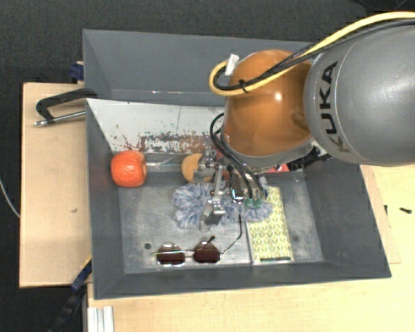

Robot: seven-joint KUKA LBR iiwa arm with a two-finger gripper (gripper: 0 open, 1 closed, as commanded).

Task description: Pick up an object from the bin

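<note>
Blue-grey fluffy bundle of yarn-like strands (190, 206) lies approx mid-floor of the grey metal bin (159, 68). The gripper (216, 203) is down on the bundle's right part, among the strands; can't tell whether it's spread or pinched. Above it, the wrist's orange dome cover (263, 102) and thick grey KUKA arm (373, 88) reach in from view's right, wrist pointing steeply down. Just behind gripper: small tan rounded lump (191, 166). Further left, orange ball (128, 169). Right of bundle, flat green-patterned card (271, 230); at front, dark-lensed sunglasses (187, 254)
</note>
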